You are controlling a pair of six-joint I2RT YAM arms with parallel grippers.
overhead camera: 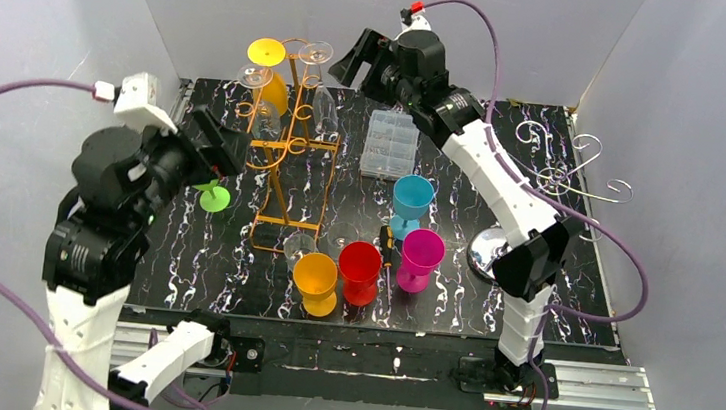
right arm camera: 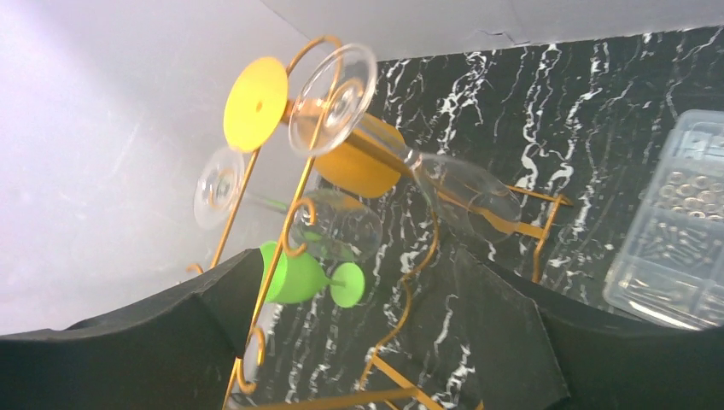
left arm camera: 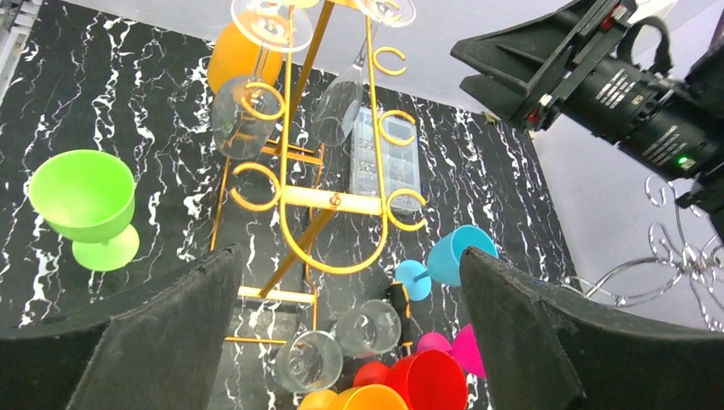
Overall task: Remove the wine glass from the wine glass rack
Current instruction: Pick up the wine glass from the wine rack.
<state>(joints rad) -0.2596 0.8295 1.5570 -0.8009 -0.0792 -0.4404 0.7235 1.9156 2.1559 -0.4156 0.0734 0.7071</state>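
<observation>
Black-and-white arms (overhead camera: 488, 167), purple cables (overhead camera: 39, 84)

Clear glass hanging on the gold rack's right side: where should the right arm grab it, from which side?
Probably the stem, just under the foot. The clear glass hangs upside down, foot caught in a top hook of the rack; the bowl is much wider than the stem. Come from the rack's right, where the right gripper faces it with jaws open.
</observation>
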